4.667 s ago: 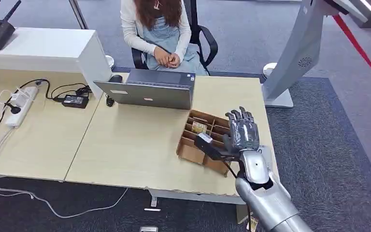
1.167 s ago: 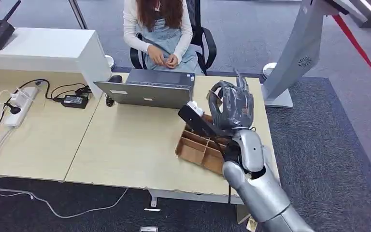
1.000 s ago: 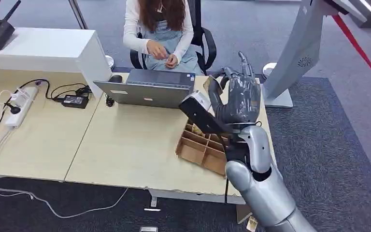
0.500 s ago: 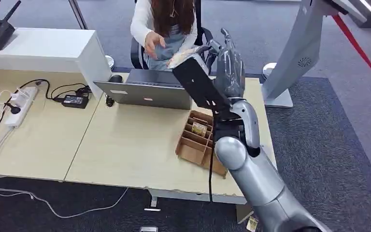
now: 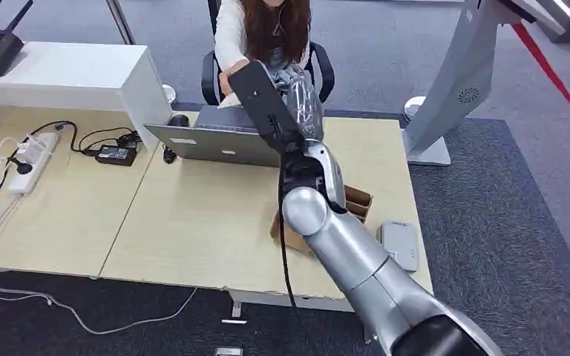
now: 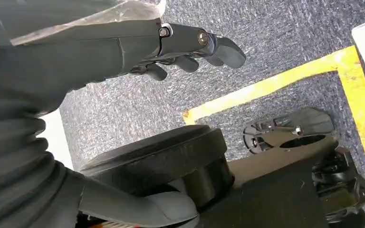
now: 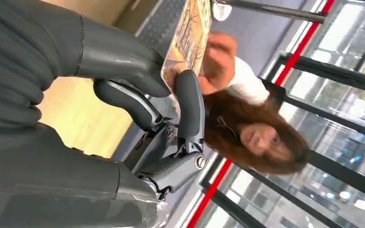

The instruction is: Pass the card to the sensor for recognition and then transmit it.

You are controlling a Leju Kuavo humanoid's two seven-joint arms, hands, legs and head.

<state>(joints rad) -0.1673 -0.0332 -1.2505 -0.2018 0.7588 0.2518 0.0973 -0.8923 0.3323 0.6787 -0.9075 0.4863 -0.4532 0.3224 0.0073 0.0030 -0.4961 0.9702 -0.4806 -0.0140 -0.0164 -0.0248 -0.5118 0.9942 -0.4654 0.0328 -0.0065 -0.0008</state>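
One card [image 7: 186, 40] pinched in right robot hand [image 7: 138, 95], stretched far across worktop [image 5: 193, 215], touching person's hand [image 7: 218, 61]. Left robot hand [image 6: 123, 47] empty, fingers loosely apart.

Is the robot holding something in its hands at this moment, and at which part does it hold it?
The right hand pinches the card by its near edge, between thumb and a finger. The left hand holds nothing, its fingers loosely curled over the floor.

Glossy printed card [image 7: 186, 40], matt pale wood-look desk [image 5: 193, 222], brown cardboard box [image 5: 358, 202], rough grey carpet [image 5: 505, 222].
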